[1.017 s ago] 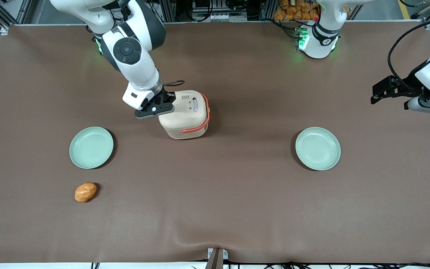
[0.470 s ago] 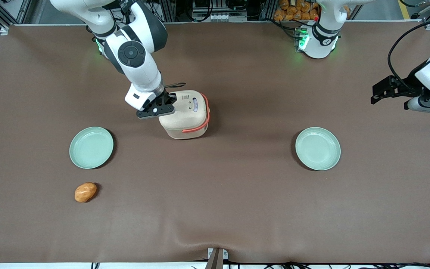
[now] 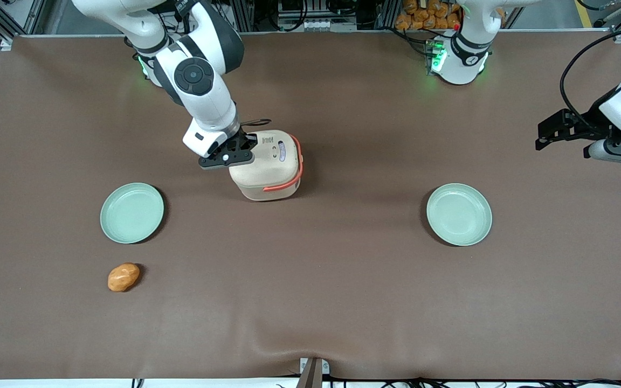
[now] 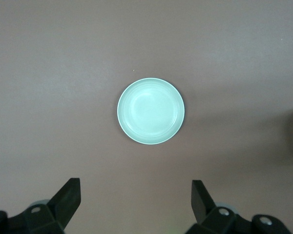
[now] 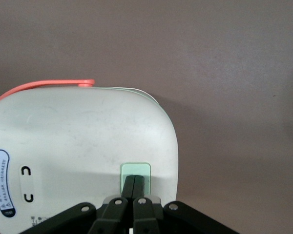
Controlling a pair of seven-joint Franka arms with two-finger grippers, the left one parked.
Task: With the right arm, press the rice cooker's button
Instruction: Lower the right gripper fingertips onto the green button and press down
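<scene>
Gripper (image 5: 135,184), fingers pressed together, tips on the green button (image 5: 136,170) at the rice cooker (image 3: 267,164) lid's edge; push straight down.

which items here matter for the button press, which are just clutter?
In play:
- rice cooker, cream with an orange handle
- its green button
- right arm's gripper, fingers shut, tips on the button

Lying about:
- green plate near the working arm
- green plate toward the parked arm's end
- orange bread roll

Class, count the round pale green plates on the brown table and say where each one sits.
2. One round pale green plate lies toward the working arm's end; the other toward the parked arm's end.
</scene>
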